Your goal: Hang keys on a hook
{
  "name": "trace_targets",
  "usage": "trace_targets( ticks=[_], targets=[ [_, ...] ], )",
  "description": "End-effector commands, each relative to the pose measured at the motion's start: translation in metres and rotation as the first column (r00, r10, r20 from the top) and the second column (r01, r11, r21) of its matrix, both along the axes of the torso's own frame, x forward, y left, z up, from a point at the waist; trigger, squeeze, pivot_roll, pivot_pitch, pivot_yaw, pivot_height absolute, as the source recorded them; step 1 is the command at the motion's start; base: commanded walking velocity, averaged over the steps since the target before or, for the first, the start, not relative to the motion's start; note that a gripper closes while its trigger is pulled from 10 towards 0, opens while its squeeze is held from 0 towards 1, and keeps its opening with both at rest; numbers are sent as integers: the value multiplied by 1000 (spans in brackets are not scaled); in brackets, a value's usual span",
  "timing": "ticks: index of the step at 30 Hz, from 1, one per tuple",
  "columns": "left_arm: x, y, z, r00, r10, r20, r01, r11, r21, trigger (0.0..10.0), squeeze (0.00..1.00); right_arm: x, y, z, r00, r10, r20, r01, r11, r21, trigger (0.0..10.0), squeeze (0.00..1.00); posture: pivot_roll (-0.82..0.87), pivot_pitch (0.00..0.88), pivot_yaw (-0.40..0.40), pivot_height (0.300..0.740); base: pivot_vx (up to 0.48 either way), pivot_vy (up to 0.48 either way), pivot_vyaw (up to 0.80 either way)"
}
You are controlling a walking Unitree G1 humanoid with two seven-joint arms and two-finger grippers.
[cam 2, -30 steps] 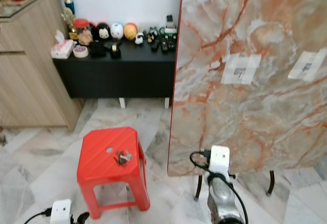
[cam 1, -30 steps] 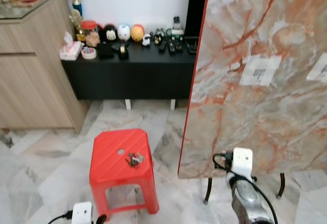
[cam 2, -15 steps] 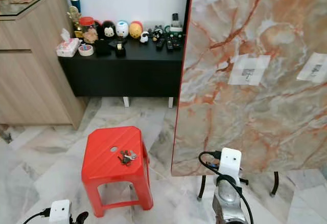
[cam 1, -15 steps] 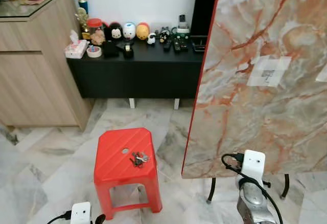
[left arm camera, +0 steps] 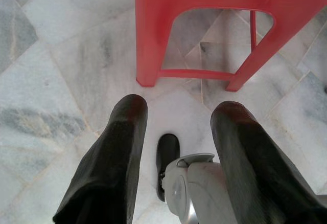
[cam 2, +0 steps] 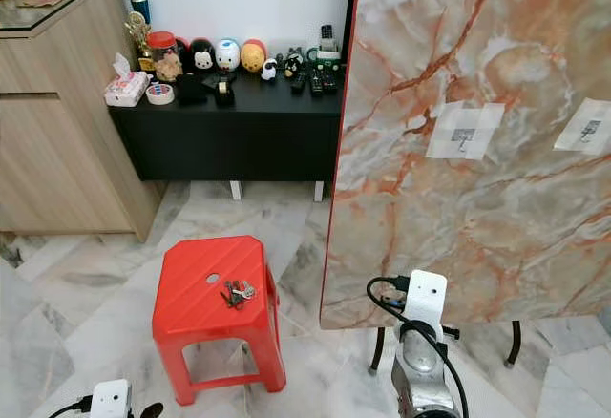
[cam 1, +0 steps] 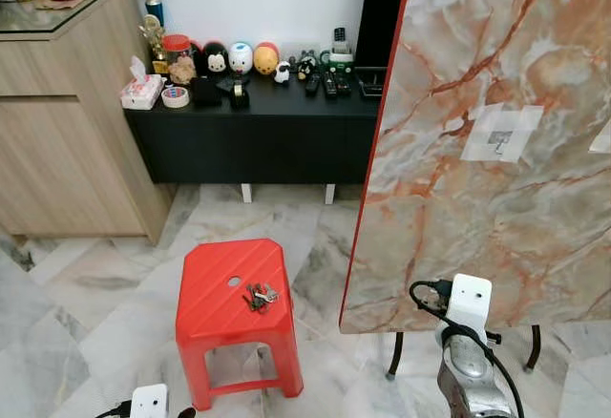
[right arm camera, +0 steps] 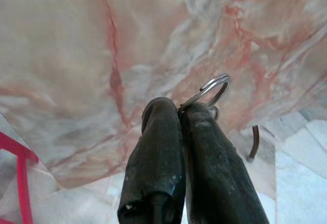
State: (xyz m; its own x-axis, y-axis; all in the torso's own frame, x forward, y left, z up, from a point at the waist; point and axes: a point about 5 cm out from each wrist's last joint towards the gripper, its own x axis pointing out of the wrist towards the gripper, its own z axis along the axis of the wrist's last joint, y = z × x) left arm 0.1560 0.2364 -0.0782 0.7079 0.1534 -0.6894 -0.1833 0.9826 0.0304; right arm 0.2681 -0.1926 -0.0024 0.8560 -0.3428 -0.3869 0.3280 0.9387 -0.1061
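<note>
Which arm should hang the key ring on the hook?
The left. The right gripper is shut on a metal hook and faces the marble board. The left gripper is open, low over the floor by the red stool.

Glossy red plastic stool (cam 1: 237, 294) at lower left; polished veined marble floor (cam 1: 86, 313); smooth marble-patterned board (cam 1: 496, 151) at right; matt woodgrain cabinet (cam 1: 67, 132) at upper left; shiny metal hook between matt black fingers.
</note>
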Motion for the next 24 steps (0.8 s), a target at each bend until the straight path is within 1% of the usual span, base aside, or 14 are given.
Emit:
trace_targets(
  ticks=[1, 6, 9, 20, 24],
  targets=[
    [-7, 1, -4, 999, 16, -35, -16, 1000, -3, 10000, 0, 3, -4, 6, 1000, -17, 25, 18, 1000, -5, 10000, 0, 48, 0, -54, 740, 259, 0, 0],
    [-8, 4, -3, 999, 25, -41, -25, 1000, -1, 10000, 0, 4, -5, 5, 1000, -26, 15, 26, 1000, 3, 10000, 0, 50, 0, -56, 740, 262, 0, 0],
    [-7, 7, -2, 999, 26, -41, -26, 1000, 2, 10000, 0, 8, -6, 8, 999, -39, 20, 39, 999, 7, 10000, 0, 50, 0, -56, 740, 265, 0, 0],
    [-5, 10, -1, 999, 28, -42, -27, 1000, 3, 10000, 0, 12, -4, 11, 998, -48, 27, 48, 999, 12, 10000, 0, 55, 0, -56, 740, 262, 0, 0],
    [-6, 11, -1, 999, 31, -42, -31, 1000, 3, 10000, 0, 12, -4, 11, 998, -60, 27, 60, 998, 12, 10000, 0, 56, 0, -56, 740, 0, 0, 0]
  ],
)
